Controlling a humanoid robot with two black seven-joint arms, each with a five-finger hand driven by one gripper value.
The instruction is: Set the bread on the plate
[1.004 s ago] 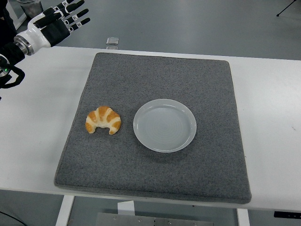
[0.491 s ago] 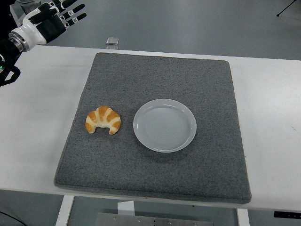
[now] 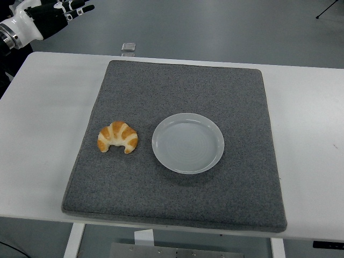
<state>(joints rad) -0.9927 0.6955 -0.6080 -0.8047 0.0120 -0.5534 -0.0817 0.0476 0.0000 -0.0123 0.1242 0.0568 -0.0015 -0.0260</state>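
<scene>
A golden croissant (image 3: 117, 137) lies on the grey mat (image 3: 177, 86), left of centre. A white round plate (image 3: 188, 142) sits on the mat just to its right, apart from it and empty. My left hand (image 3: 54, 13) is at the top left corner, beyond the table's far edge, far from the croissant. Its fingers are stretched out and hold nothing. The right arm is out of view.
The mat covers the middle of the white table (image 3: 43, 134). A small grey square object (image 3: 128, 47) lies on the floor beyond the table's far edge.
My left hand has drawn back up and to the left, towards the picture's top left corner. The croissant and plate have not moved.
</scene>
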